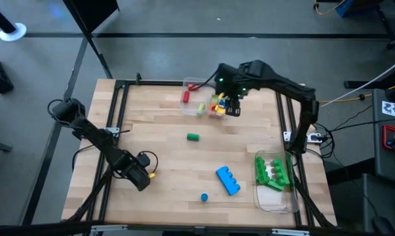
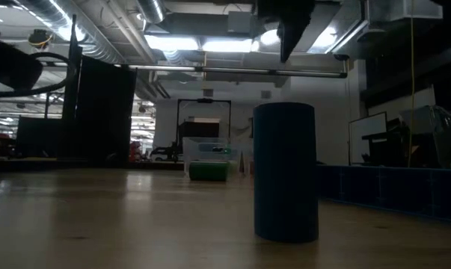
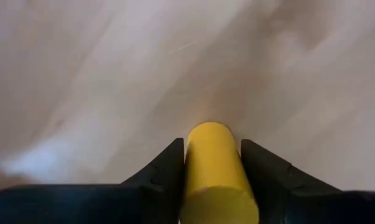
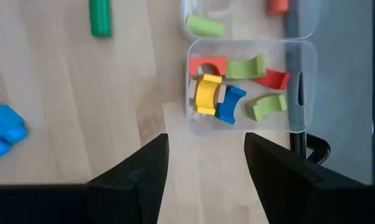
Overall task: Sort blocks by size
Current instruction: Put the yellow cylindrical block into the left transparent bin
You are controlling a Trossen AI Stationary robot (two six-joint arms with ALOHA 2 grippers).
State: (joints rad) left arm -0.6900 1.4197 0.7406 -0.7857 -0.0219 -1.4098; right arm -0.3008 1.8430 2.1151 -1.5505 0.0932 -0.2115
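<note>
Loose on the bare wood: one green cylinder (image 1: 193,137) mid-table, one blue studded brick (image 1: 228,180) and one small blue cylinder (image 1: 204,196) toward the near edge. Left gripper (image 3: 212,171) near the left edge, closed on a smooth yellow cylinder (image 3: 215,168). Right gripper (image 4: 206,155) partly open, empty, over the far clear container (image 4: 249,87) holding six arched pieces, perhaps more. Near-right container (image 1: 279,190): green bricks (image 1: 272,172), count unclear.

Grey floor (image 1: 184,59), wooden table (image 1: 164,137), bright ceiling lights (image 2: 210,45), exposed ducts (image 2: 105,30)
</note>
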